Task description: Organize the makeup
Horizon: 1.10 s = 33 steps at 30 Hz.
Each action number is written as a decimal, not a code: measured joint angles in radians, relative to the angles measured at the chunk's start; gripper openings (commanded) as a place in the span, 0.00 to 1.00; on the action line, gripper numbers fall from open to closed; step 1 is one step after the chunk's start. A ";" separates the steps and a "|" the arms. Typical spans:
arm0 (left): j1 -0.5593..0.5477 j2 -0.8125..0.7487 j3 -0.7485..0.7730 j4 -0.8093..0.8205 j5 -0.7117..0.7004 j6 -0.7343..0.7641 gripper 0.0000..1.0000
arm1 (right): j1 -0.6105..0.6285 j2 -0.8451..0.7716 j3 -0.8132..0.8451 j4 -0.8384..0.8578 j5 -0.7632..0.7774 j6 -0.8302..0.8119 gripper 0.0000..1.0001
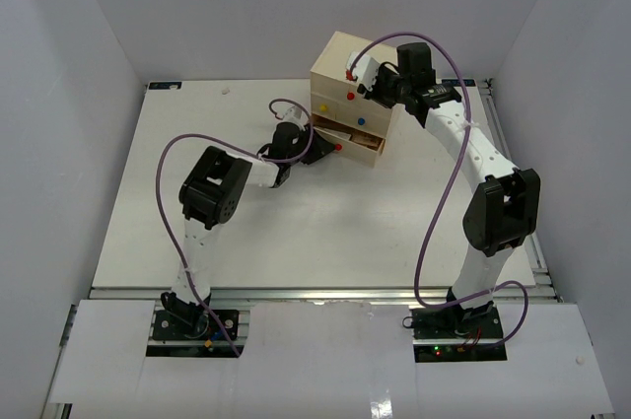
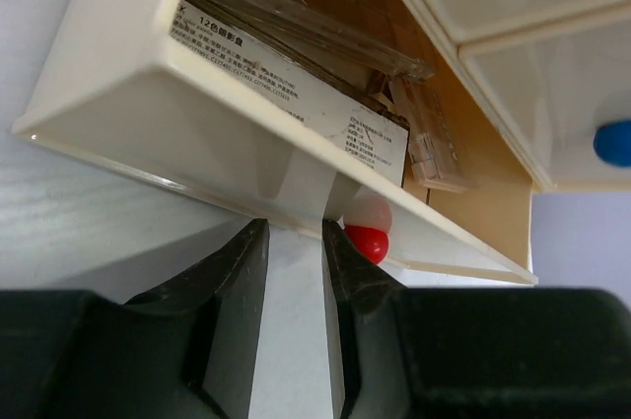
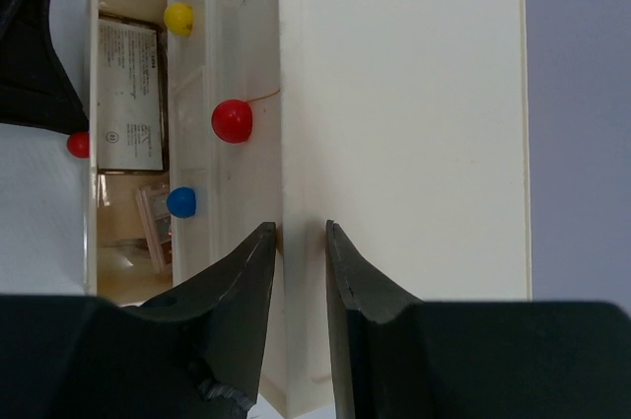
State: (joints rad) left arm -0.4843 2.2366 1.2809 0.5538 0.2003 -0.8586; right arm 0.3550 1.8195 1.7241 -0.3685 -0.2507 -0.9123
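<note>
- Makeup palettes lie in the chest's open drawer, desk's far edge.
- Left tool is at drawer front.
- Right tool, nearly closed, probably steadies chest.

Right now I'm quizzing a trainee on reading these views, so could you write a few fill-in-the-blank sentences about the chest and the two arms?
1. The only open drawer of the chest is the ____ one.
2. That drawer's knob is coloured ____.
3. The left gripper is at the open drawer, while the right gripper has its fingers up at the chest's ____.
4. Beside the yellow knob, the middle row's other knob is ____.

Missing words: bottom; red; top; blue.
</note>
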 measured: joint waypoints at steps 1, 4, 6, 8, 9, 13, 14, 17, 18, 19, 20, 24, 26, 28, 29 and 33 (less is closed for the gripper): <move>0.000 0.012 0.017 0.000 -0.002 -0.005 0.39 | 0.000 0.000 0.000 0.001 -0.001 0.000 0.31; 0.000 0.053 0.074 -0.002 -0.009 -0.028 0.40 | 0.000 0.002 0.000 0.003 -0.005 0.000 0.31; 0.000 0.085 0.119 -0.001 -0.017 -0.045 0.41 | 0.000 0.002 0.000 0.004 -0.006 0.000 0.31; 0.000 0.114 0.160 -0.004 -0.022 -0.066 0.41 | 0.000 0.003 0.000 0.004 -0.006 0.000 0.31; 0.000 0.131 0.182 -0.005 -0.024 -0.078 0.41 | 0.000 0.003 0.000 0.005 -0.006 0.000 0.31; 0.000 0.180 0.246 -0.007 -0.024 -0.119 0.42 | -0.001 0.007 0.000 0.017 -0.005 0.000 0.31; 0.000 0.184 0.255 -0.009 -0.024 -0.126 0.43 | -0.002 0.010 0.000 0.024 -0.005 0.000 0.32; 0.000 0.192 0.269 -0.015 -0.028 -0.137 0.45 | -0.002 0.014 0.000 0.036 0.000 0.001 0.39; 0.000 0.192 0.269 -0.015 -0.028 -0.140 0.46 | -0.002 0.015 0.000 0.036 0.002 0.003 0.46; 0.000 0.192 0.269 -0.013 -0.027 -0.141 0.48 | -0.002 0.015 0.000 0.035 0.003 0.006 0.52; 0.000 0.192 0.265 -0.006 -0.028 -0.142 0.50 | -0.002 0.015 0.000 0.035 0.003 0.010 0.56; 0.004 0.147 0.176 0.057 -0.032 -0.138 0.63 | -0.003 0.015 0.000 0.024 0.001 0.056 0.73; 0.005 0.097 0.101 0.080 -0.032 -0.126 0.66 | -0.005 0.014 0.002 0.014 0.000 0.081 0.79; 0.006 0.034 0.017 0.088 -0.031 -0.110 0.70 | -0.012 0.008 0.004 0.007 -0.002 0.109 0.85; 0.007 0.004 -0.020 0.089 -0.030 -0.102 0.71 | -0.017 0.004 0.006 0.003 -0.002 0.121 0.87; 0.019 -0.125 -0.160 0.108 -0.015 -0.059 0.76 | -0.039 -0.054 0.005 -0.002 -0.008 0.180 0.94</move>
State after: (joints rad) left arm -0.4653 2.1117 1.1204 0.6615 0.1853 -0.9181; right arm 0.3157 1.7660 1.7290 -0.3710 -0.2588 -0.7321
